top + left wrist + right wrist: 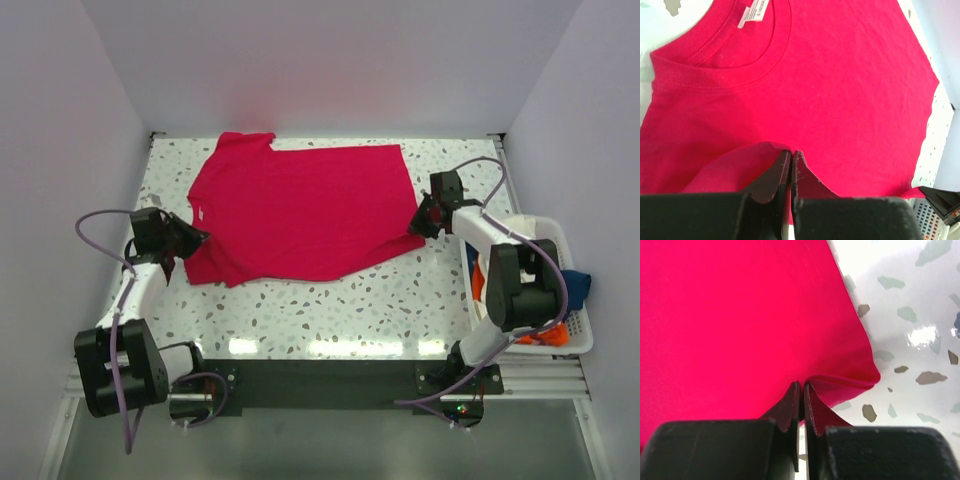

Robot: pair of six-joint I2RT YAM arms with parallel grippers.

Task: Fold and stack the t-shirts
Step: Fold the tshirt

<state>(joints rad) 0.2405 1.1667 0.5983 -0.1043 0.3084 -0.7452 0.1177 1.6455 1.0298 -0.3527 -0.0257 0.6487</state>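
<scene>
Evidently the first fold: left tool (791,159) and right tool (802,388) each clamped on the near edge of the red t-shirt (300,210); next, lift together, carry across.

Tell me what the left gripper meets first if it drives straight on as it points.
More of the red t-shirt that the left gripper pinches: it points across the chest below the collar, though depth is unclear.

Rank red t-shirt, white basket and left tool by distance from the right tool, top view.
1. red t-shirt: its right corner is pinched in the right tool.
2. white basket: off to the right.
3. left tool: far left, shut on the shirt's opposite edge.
</scene>
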